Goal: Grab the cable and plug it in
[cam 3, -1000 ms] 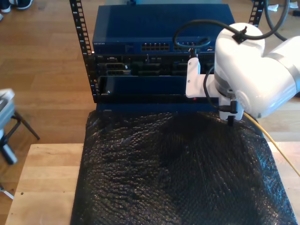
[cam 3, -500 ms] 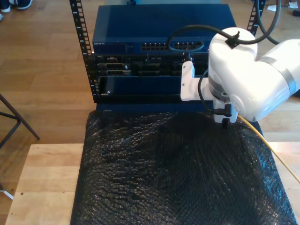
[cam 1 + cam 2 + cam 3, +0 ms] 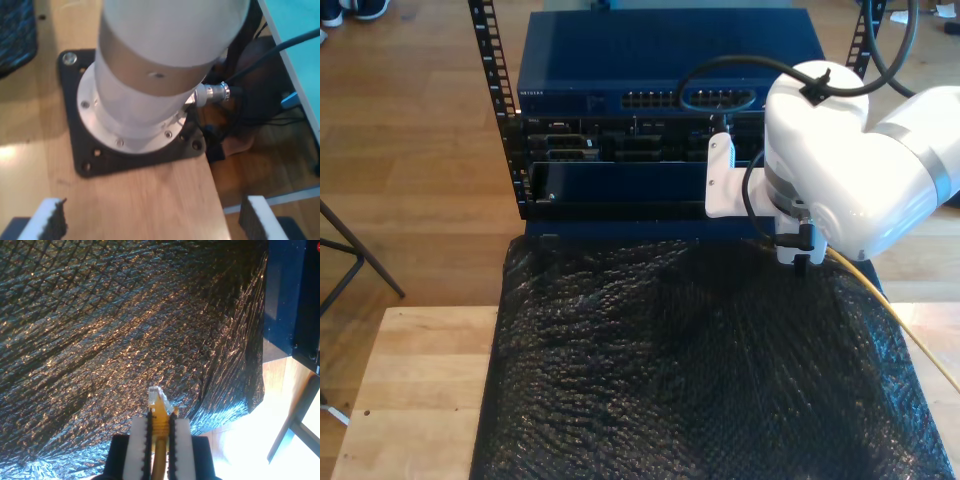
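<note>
While my second gripper has its two white ribbed pads pressed in on the cable, the yellow-orange line runs up between them and its small clear plug sticks out just past the pad tips, hanging over the crinkled black sheet. Seen from the exterior view, that same cable trails from under the white arm toward about 4 o'clock, crossing the black sheet that covers most of the wooden table. At 12 o'clock of the sheet stands the blue rack unit, with a row of ports along its front face; the white arm hovers just in front of it, toward 1 o'clock of the exterior view. My first gripper has its pads spread wide apart with nothing between them, and it looks down on a round silver arm base bolted to a black plate on a wooden surface
</note>
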Robot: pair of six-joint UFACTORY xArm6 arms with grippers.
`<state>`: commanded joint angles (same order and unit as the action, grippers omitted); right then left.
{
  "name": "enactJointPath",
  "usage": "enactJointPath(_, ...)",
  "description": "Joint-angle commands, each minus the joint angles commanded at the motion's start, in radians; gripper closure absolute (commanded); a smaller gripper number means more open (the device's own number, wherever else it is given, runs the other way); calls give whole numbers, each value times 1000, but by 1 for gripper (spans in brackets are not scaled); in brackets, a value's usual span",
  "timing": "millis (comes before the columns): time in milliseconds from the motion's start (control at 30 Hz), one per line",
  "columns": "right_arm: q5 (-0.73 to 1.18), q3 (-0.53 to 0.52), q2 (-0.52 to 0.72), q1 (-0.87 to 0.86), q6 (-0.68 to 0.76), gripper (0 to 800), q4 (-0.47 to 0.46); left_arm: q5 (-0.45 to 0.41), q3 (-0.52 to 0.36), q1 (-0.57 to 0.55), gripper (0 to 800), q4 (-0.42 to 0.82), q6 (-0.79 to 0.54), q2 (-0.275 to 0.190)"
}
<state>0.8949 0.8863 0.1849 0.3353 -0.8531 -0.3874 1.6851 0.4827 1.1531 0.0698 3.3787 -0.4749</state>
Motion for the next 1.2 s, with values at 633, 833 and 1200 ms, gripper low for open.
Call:
enactJointPath(633,-2,-17,3,-3,2,800,6,-284,-216,129,0,41,-127,-54)
enactJointPath(833,-25,-26,9,37,2,800,-5,-391,-270,149,0,32,-127,-55)
enactJointPath(1200,-230,-49,12,35,37,800,-8,-632,-387,210,0,31,-167,-51)
